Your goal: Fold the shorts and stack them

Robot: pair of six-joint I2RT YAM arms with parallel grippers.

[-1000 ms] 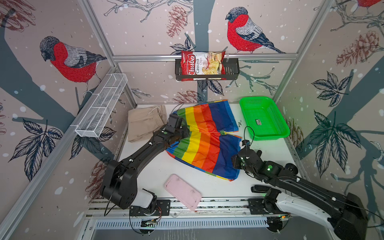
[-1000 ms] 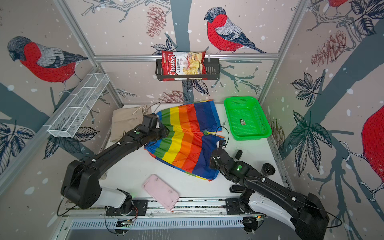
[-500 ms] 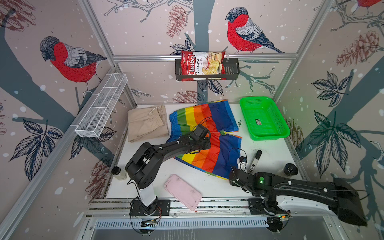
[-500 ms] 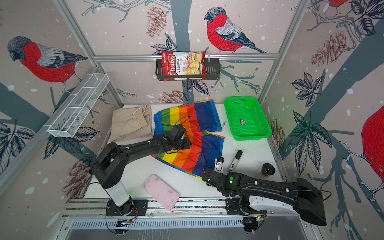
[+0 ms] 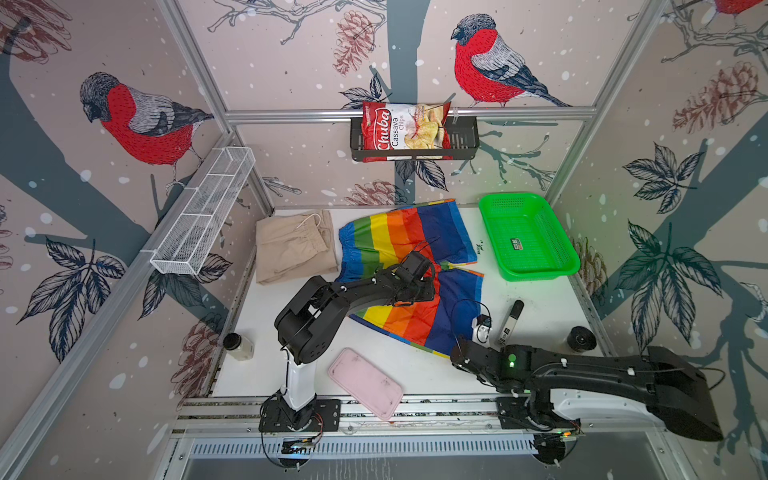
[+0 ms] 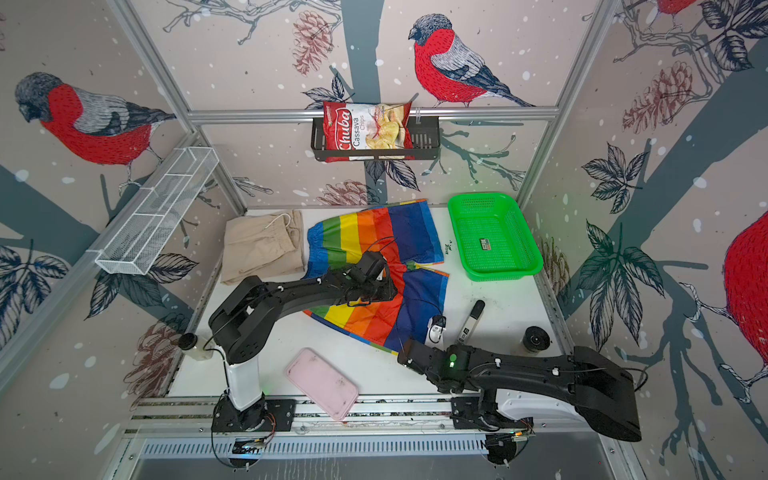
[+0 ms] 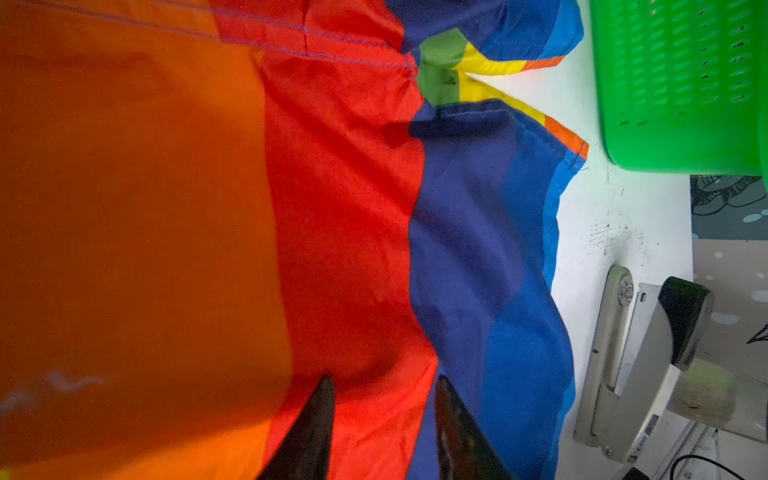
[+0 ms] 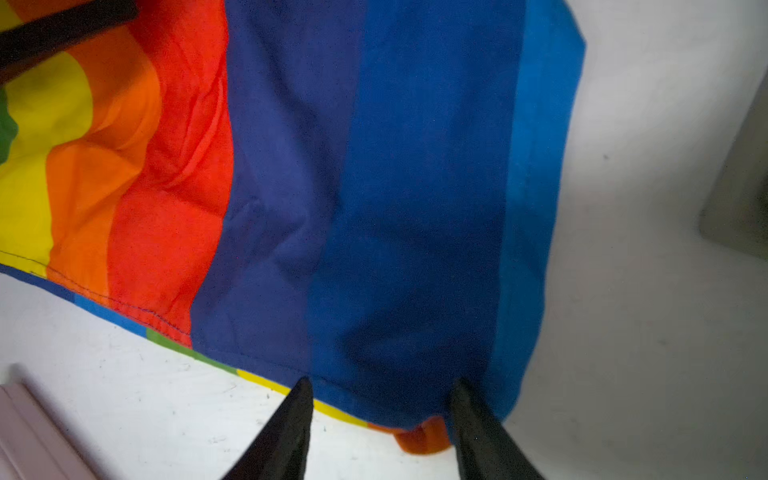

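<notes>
While the shiny rainbow-striped shorts (image 5: 415, 237) are laid flat in the middle of the white table (image 5: 540, 299), just beside the plain beige cloth shorts (image 5: 291, 245), the left claw (image 7: 384, 384) is held partly open over the red and blue stripes. The right claw (image 8: 380, 386) is held partly open at a blue leg's hem. Nothing is gripped.

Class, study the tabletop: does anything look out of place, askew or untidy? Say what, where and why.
The striped shorts lie skewed and unfolded in the middle, legs splayed, unlike the beige shorts folded at the back left. The pink tray juts past the front edge of the table.
</notes>
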